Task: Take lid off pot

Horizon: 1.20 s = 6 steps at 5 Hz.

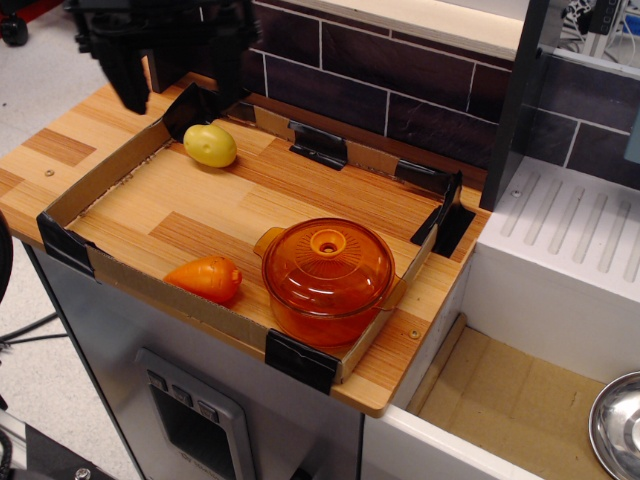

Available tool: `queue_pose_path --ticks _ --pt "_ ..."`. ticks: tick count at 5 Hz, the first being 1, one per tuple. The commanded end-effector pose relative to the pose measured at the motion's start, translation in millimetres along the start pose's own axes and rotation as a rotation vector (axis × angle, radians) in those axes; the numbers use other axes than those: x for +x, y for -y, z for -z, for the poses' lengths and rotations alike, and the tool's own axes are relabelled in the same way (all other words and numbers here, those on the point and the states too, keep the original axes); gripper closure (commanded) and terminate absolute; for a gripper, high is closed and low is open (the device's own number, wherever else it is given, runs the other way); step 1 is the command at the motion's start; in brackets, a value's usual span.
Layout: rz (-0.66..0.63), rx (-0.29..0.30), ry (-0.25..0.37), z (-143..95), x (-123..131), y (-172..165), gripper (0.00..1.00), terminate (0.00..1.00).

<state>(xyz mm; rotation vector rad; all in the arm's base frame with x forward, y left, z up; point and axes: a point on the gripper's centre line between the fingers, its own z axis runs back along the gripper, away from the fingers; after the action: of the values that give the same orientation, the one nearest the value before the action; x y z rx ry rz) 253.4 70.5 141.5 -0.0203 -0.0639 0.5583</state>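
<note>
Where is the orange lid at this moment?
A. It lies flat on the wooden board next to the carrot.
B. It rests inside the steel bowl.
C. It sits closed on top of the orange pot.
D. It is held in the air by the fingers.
C: the lid sits closed on the pot, its ring knob upward, while the gripper is far off at the top left, above the tray's back corner.
</note>
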Motion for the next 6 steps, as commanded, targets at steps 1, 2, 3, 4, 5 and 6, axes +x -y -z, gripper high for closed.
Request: queue_pose_path --ticks 1,2,3,4,5,6 --pt "0.043 -0.002 0.003 -2.8 -26.5 36.9 0.0 0.0" --pt "0.029 0.003 0.013 15.9 -33.1 52.2 0.0 0.0" --pt "0.059 -0.001 0.007 28.4 -36.2 57.5 0.0 0.0" --pt "0.061 0.0 0.04 38.9 -36.0 59.4 0.0 0.0" --pt "0.065 0.009 0.05 46.8 -33.6 58.2 0.0 0.0" --pt "0.059 0.033 0.043 57.0 -31.0 60.6 0.0 0.0"
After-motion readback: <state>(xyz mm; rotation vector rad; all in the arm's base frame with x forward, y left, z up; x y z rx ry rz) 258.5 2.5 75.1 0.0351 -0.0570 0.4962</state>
